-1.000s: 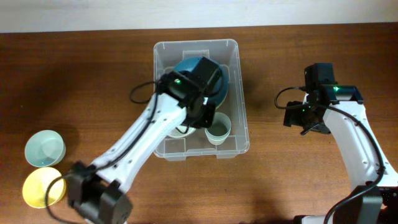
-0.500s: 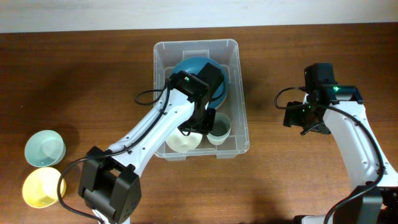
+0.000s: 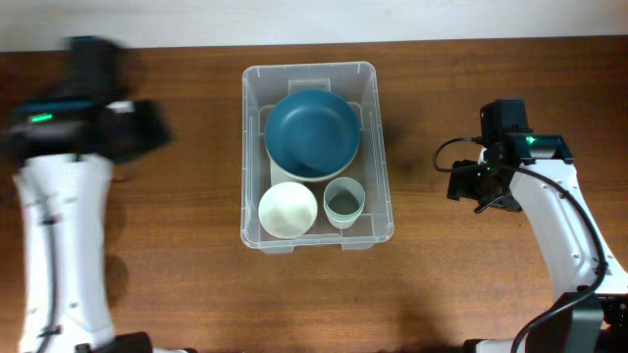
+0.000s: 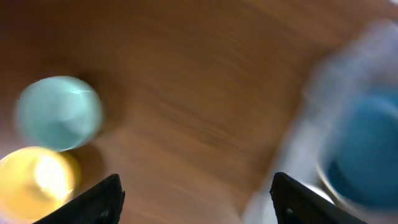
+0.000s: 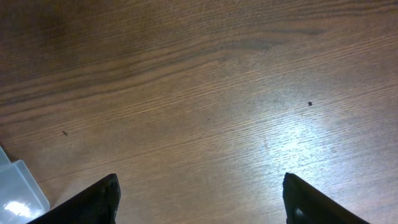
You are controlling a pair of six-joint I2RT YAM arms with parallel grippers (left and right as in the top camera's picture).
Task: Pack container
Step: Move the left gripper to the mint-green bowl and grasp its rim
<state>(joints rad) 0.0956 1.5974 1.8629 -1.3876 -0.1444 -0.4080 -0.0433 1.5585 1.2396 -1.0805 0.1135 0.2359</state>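
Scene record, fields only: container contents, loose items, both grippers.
container: clear bin, mid table
inside: blue bowl at far end; white bowl and pale green cup side by side at near end
outside: teal bowl and yellow bowl, next to each other on the wood, apart from the bin
left gripper: open, empty, view blurred
right gripper: open, empty, over bare wood

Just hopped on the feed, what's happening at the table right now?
The container holds a dark blue bowl, a white bowl and a small pale green cup. The left gripper is open and empty, out to the container's left, with a pale teal bowl and a yellow bowl below it, not yet packed. The right gripper hangs open over the table, holding nothing.
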